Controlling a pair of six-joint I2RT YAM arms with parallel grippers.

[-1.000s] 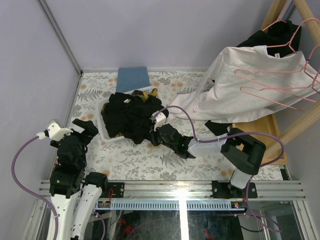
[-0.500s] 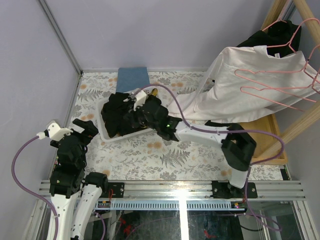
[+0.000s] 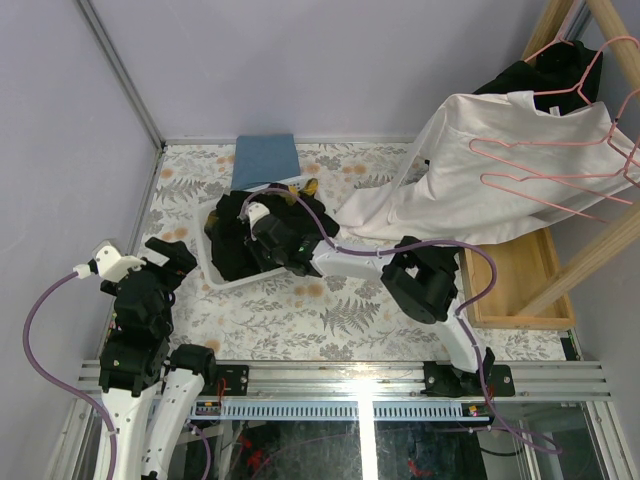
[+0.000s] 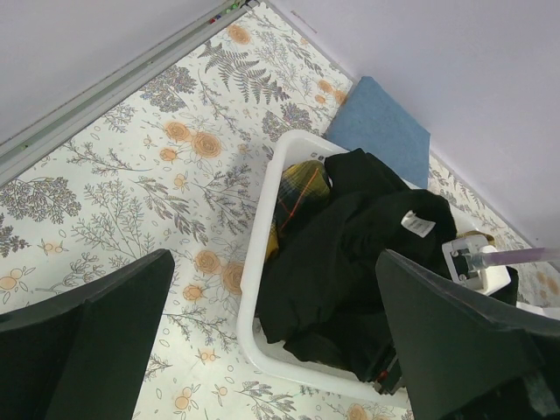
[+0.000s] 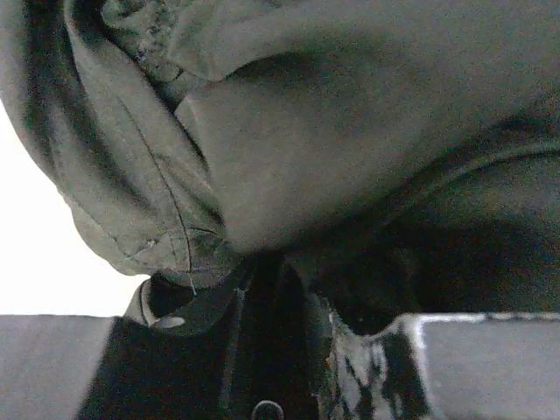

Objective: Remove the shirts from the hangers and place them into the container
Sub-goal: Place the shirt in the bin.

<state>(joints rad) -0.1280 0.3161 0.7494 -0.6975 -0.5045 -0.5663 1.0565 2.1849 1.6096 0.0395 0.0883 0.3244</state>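
Lilac walls (image 3: 300, 60) are rising beyond the right arm's jaws, a fern-and-rose tabletop (image 3: 330, 310) is spreading beneath, a wooden rack (image 3: 600, 255) is leaning to their right, and light is glaring off the metal rail (image 3: 300, 372) behind.

Overhead shot is bright, even and crisp, apart from a blown-out glare streak on the metal rail (image 3: 360, 385) at 6 o'clock. Left wrist view is well lit with soft shadows, though the left gripper (image 4: 273, 258) looks dark and blurry at 5 and 7. Right wrist view is dim and mushy — black shirt (image 5: 350, 131) right up against the lens, white blowout at 9 o'clock.
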